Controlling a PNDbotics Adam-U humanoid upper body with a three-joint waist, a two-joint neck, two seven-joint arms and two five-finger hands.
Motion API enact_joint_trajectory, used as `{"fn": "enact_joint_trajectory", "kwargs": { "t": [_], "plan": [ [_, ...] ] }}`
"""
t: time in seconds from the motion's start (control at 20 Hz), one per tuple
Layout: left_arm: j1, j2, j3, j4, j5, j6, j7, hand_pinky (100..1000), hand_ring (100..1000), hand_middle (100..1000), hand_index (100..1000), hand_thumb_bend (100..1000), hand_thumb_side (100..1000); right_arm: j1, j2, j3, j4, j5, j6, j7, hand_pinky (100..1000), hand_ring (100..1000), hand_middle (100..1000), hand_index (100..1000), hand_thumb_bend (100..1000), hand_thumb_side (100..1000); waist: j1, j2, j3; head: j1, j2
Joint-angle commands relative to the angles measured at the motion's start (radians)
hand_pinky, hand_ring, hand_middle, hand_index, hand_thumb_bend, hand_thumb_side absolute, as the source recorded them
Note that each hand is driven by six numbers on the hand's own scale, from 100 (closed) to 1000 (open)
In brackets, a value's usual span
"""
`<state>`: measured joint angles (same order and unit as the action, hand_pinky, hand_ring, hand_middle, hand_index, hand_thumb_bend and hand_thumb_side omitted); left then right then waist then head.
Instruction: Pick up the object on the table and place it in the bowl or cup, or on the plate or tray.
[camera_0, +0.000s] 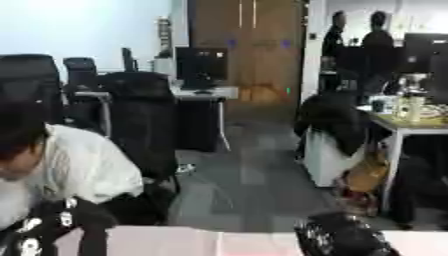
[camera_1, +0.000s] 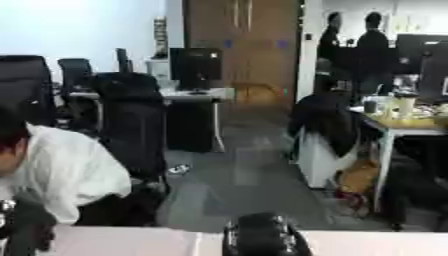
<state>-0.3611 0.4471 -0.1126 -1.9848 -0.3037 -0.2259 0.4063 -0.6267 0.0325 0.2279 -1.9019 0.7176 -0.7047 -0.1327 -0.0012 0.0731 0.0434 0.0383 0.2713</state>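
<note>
The head camera looks out across an office rather than down at the work, so only a thin pale strip of the tabletop (camera_0: 175, 240) shows along the bottom edge. No object to pick up and no bowl, cup, plate or tray can be seen; where they lie cannot be told from these views.

Judging by that, the task seems to be at its very start or between steps, with no reach or grasp under way that can be checked. The next move calls for getting the object in sight first, then choosing a hand to go for it.

The left hand (camera_0: 39, 227) rises at the lower left corner, a dark shape with pale markings, raised above the tabletop edge. The right hand (camera_0: 341, 235) shows as a dark rounded mass at the bottom, right of centre. Both are blurred, and whether their fingers are released, clenched or grasping anything cannot be told.
</note>
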Motion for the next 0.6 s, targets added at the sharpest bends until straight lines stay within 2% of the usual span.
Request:
{"fn": "enact_joint_trajectory", "kwargs": {
  "t": [0.05,0.15,0.25,0.6],
  "plan": [
    [-0.008,0.004,0.011,-0.015,-0.002,0.006,0.010,461,360,519,600,100,667,-0.004,0.005,-0.001,-0.009,-0.009,0.019,-0.003,100,131,204,354,261,317,0.006,-0.015,0.003,0.041,0.088],
    [-0.010,0.003,0.013,-0.015,-0.004,0.008,0.016,483,377,529,607,100,670,-0.004,0.004,0.000,-0.007,-0.011,0.033,-0.003,100,148,221,362,242,332,0.006,-0.016,0.004,0.051,0.132],
    [-0.010,0.003,0.013,-0.015,-0.006,0.010,0.020,491,383,533,609,100,671,-0.005,0.004,0.002,-0.005,-0.014,0.045,-0.003,100,154,228,366,237,338,0.007,-0.017,0.004,0.060,0.158],
    [-0.009,0.002,0.012,-0.015,-0.008,0.018,0.022,509,391,542,615,100,672,-0.006,0.003,0.006,0.004,-0.026,0.082,0.014,100,263,351,452,222,370,0.008,-0.017,0.004,0.062,0.189]
  ]
}}
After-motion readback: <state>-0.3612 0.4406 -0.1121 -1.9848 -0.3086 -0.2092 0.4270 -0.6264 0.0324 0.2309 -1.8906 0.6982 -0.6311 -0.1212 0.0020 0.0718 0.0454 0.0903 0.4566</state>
